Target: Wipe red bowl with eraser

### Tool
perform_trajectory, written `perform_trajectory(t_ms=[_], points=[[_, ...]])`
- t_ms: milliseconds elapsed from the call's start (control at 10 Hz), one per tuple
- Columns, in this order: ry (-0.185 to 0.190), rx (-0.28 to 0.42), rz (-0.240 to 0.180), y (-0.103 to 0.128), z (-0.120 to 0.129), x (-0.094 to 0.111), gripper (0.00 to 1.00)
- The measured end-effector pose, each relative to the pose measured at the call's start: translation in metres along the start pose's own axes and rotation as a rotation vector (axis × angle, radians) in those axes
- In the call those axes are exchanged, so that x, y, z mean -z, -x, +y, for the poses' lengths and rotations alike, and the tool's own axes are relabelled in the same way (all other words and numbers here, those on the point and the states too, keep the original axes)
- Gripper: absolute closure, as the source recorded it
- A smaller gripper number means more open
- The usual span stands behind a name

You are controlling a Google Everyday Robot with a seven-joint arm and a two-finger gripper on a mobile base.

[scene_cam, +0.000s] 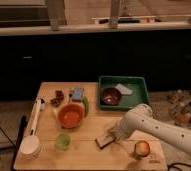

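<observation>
The red bowl (71, 115) sits left of centre on the wooden table (89, 155), shallow and bright orange-red. The eraser (103, 141), a small block with a dark face and a pale edge, lies on the table to the right of the bowl and nearer the front. My gripper (111, 134) comes in from the right on a white arm (154, 125) and is down at the eraser, right of the bowl and well apart from it.
A green tray (139, 85) at the back right holds a maroon-brown bowl (110, 96) and a pale cloth. A blue-grey block (78, 93), a small green cup (63, 140), a white brush (33, 131) and an apple (142, 148) also lie on the table.
</observation>
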Motion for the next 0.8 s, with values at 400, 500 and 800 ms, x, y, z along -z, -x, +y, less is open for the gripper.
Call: perform_trajectory(t_ms=[400, 500, 800], points=[[0.071, 0.06, 0.004, 0.035, -0.034, -0.002, 0.2], [0.092, 0.07, 0.006, 0.038, -0.037, -0.002, 0.2], [0.111, 0.056, 0.016, 0.037, -0.039, -0.002, 0.37]])
